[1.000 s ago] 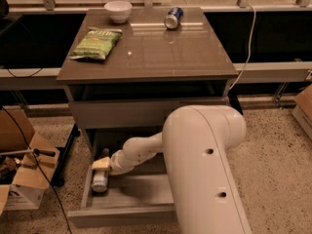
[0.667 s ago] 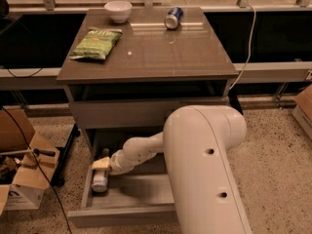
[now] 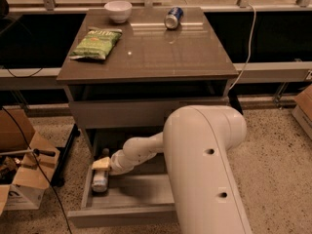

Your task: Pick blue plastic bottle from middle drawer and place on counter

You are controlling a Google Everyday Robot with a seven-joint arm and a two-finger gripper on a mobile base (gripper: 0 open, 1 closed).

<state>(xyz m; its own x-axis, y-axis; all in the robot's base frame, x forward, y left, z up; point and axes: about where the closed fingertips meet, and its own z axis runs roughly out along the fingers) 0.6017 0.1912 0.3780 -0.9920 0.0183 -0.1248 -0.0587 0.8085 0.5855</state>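
While your hand (image 3: pixel 102 165) sits low in the open drawer (image 3: pixel 127 214), right over the bottle (image 3: pixel 99 180) lying along its left side, nothing has reached the worktop (image 3: pixel 146 52) yet, so the lift and the placing are both ahead of you. The wrist blocks the contact, so whether the hand has clamped the bottle can't be told.

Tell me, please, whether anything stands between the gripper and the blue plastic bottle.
Nothing visible does. The gripper hangs directly over the blue plastic bottle, which lies along the picture-left side of the open drawer, with no other object between them.
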